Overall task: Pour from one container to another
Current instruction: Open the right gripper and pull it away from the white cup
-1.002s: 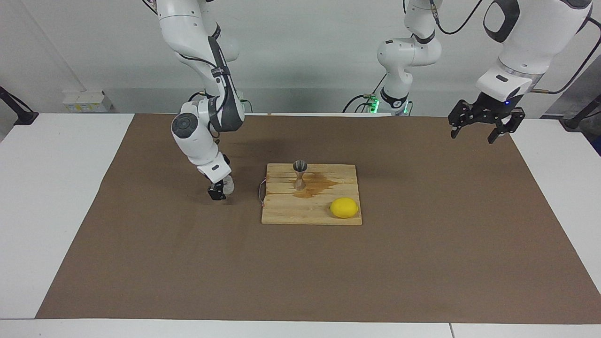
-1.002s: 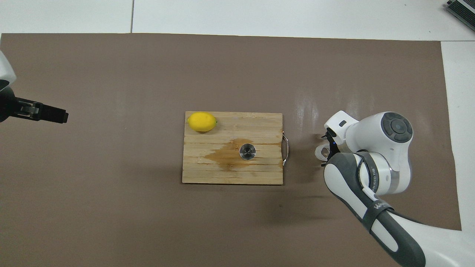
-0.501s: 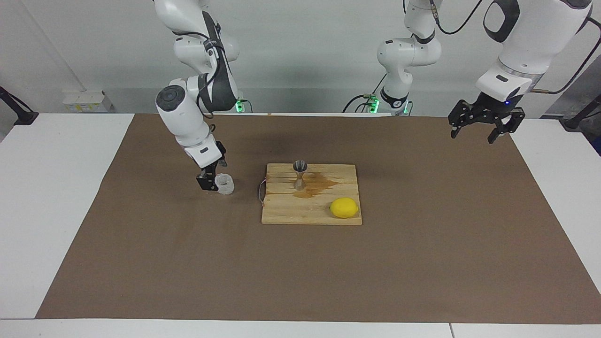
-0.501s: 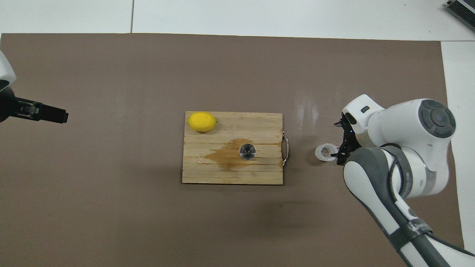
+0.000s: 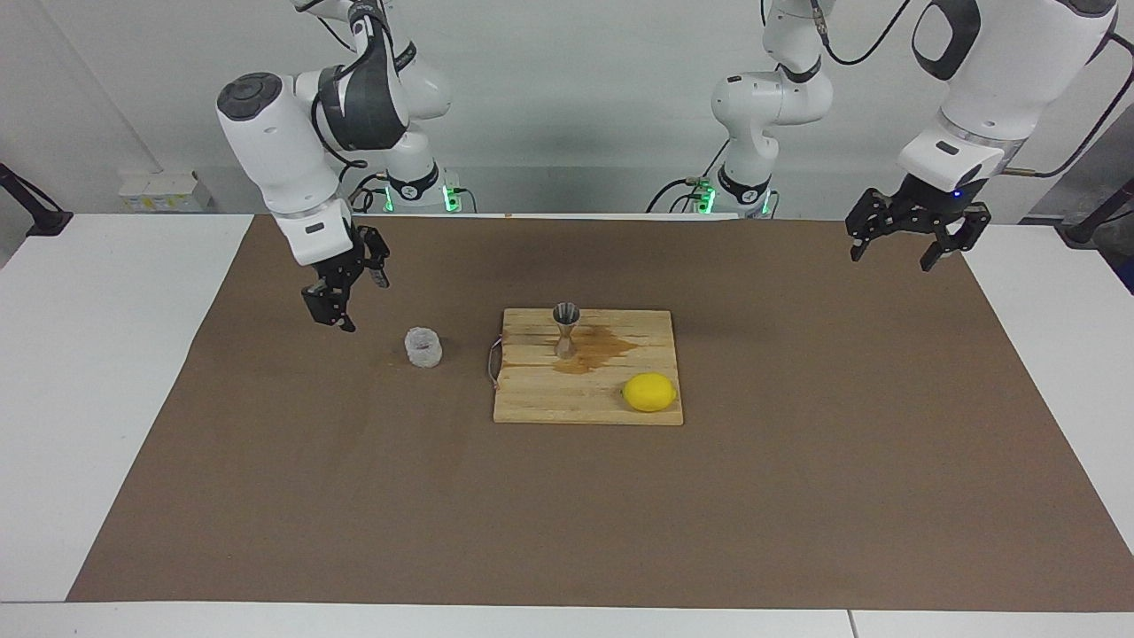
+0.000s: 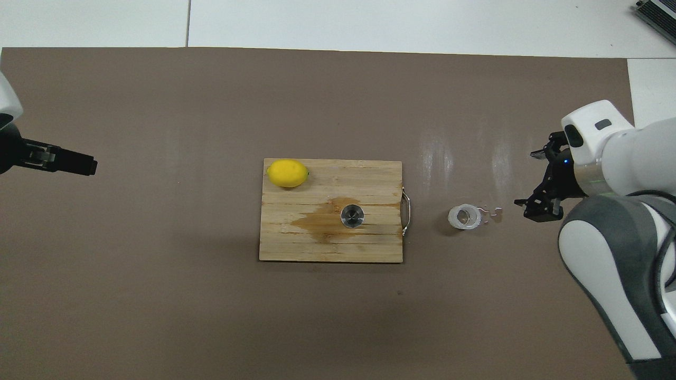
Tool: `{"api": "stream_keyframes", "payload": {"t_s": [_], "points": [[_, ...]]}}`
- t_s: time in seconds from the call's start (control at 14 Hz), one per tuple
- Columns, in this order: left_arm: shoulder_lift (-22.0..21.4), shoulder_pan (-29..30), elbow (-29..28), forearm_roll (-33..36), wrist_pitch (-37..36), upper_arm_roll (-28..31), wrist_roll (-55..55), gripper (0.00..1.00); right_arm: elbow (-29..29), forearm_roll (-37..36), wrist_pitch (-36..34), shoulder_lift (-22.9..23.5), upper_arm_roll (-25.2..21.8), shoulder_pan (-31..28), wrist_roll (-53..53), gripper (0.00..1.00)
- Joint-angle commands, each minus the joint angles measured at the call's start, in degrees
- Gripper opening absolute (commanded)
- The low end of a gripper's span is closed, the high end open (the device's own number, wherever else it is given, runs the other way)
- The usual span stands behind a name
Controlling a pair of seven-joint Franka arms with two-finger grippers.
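The clear textured glass cup [image 5: 423, 347] [image 6: 465, 217] stands upright on the brown mat, beside the board toward the right arm's end of the table. On the wooden board [image 5: 585, 408] [image 6: 327, 250] the silver hourglass jigger [image 5: 565, 330] [image 6: 351, 216] stands upright in a wet stain. My right gripper [image 5: 344, 292] [image 6: 538, 183] hangs open and empty above the mat, clear of the cup and toward the right arm's end of the table. My left gripper [image 5: 895, 252] [image 6: 79, 162] waits open and empty in the air over the mat's edge at the left arm's end.
A yellow lemon [image 5: 649, 392] [image 6: 287, 173] lies on the board's corner farther from the robots. The board has a wire handle [image 5: 493, 363] [image 6: 406, 213] on the side facing the cup. A few droplets [image 6: 494, 212] lie on the mat beside the cup.
My right gripper has risen from around the cup and drawn back toward the right arm's end of the table. The cup stays on the mat. The left arm has not moved.
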Motion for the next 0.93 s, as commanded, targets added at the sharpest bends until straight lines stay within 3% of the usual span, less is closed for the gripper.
{"api": "stream_keyframes", "payload": {"t_s": [0.0, 0.36, 0.86], "points": [[-0.67, 0.05, -0.85, 0.52, 0.39, 0.04, 0.59, 1.00, 4.72, -3.43, -4.61, 0.41, 0.49, -0.52, 7.01, 1.00], [-0.67, 0.14, -0.85, 0.52, 0.39, 0.04, 0.59, 1.00, 7.80, -3.71, -4.52, 0.59, 0.84, -1.66, 19.31, 1.00], [-0.67, 0.05, -0.85, 0.52, 0.39, 0.04, 0.59, 1.00, 11.66, -3.88, -10.75, 0.76, 1.55, -0.87, 52.52, 1.00]]}}
